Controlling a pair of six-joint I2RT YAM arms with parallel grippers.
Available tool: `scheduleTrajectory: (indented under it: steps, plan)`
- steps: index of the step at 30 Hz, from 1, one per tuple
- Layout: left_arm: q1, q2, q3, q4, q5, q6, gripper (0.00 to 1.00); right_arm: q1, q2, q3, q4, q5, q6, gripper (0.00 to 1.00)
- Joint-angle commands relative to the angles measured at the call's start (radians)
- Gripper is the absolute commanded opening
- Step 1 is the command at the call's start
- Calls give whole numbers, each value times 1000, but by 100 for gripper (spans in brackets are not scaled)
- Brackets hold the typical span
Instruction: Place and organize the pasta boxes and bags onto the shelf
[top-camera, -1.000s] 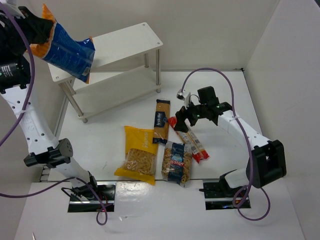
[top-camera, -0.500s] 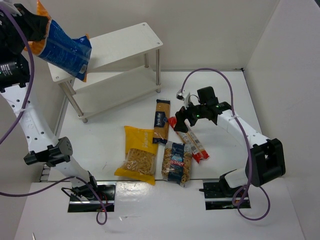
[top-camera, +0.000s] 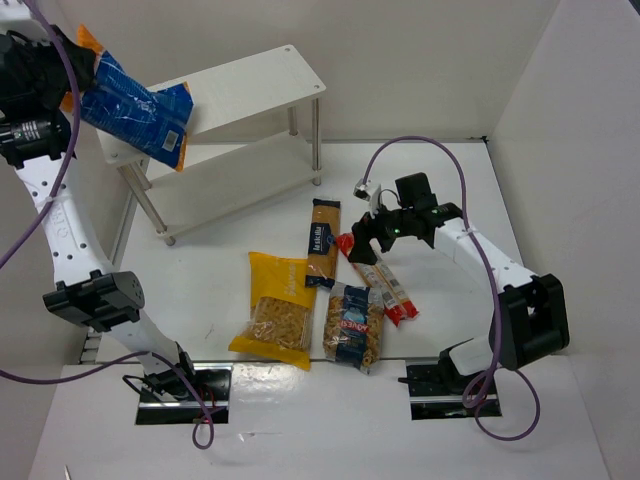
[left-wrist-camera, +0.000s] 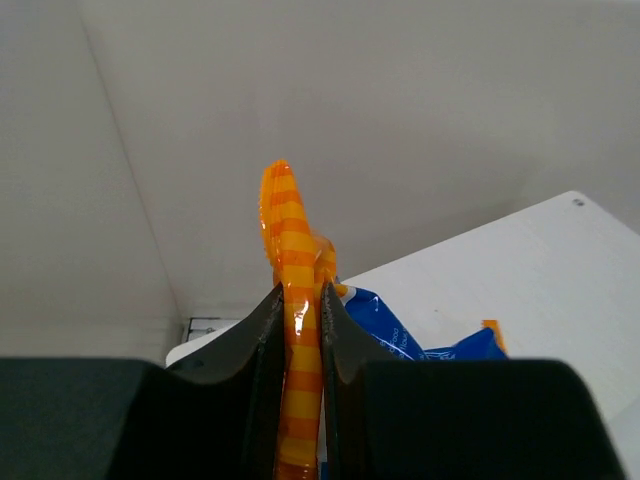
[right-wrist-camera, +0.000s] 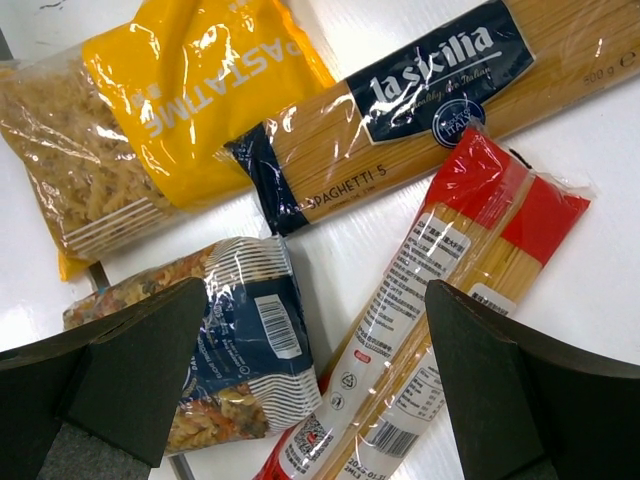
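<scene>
My left gripper (top-camera: 62, 62) is shut on the orange end (left-wrist-camera: 291, 330) of the blue bag (top-camera: 135, 112), holding it over the left end of the white shelf (top-camera: 250, 85). The shelf top also shows in the left wrist view (left-wrist-camera: 520, 270). My right gripper (top-camera: 368, 232) is open above the long red pack (top-camera: 378, 279), not touching it. The red pack lies between its fingers in the right wrist view (right-wrist-camera: 450, 290). On the table lie the navy-tan box (top-camera: 322, 243), the yellow windowed bag (top-camera: 277, 306) and the clear blue-labelled bag (top-camera: 354, 325).
White walls close in the table on the left, back and right. The shelf's lower tier (top-camera: 230, 185) stands open toward the table. A purple cable (top-camera: 430, 145) loops over the right arm.
My left gripper has swung the blue bag, so its far end now reaches further right over the shelf top. The right arm has barely moved.
</scene>
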Motion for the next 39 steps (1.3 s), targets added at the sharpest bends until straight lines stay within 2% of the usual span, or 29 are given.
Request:
scheduleTrajectory:
  steps: [1, 13, 24, 31, 33, 34, 36, 38, 39]
  plan:
    - [-9, 2, -69, 129, -35, 42, 0, -7, 13, -6, 13, -37, -17, 99]
    - [-68, 2, -347, 233, -144, 154, 0, -16, 31, -6, 13, -37, -17, 99]
    - [-77, 30, -349, 261, -236, 163, 0, -25, 40, -6, 4, -46, -17, 99]
    - [-59, 74, -237, 226, -284, 163, 2, -25, 40, -6, 4, -46, -17, 99]
    - [-59, 86, -194, 201, -269, 151, 9, -25, 40, -6, 4, -46, -17, 99]
    - [-50, 86, -194, 191, -269, 151, 26, -25, 40, -6, 4, -46, -17, 99]
    - [-49, 86, -194, 190, -259, 151, 53, -34, 40, -6, 4, -46, -17, 99]
    - [-49, 68, -194, 180, -250, 151, 67, -34, 40, -6, 4, -46, -17, 99]
    - [-49, 68, -194, 180, -241, 151, 69, -34, 40, -6, 4, -46, -17, 99]
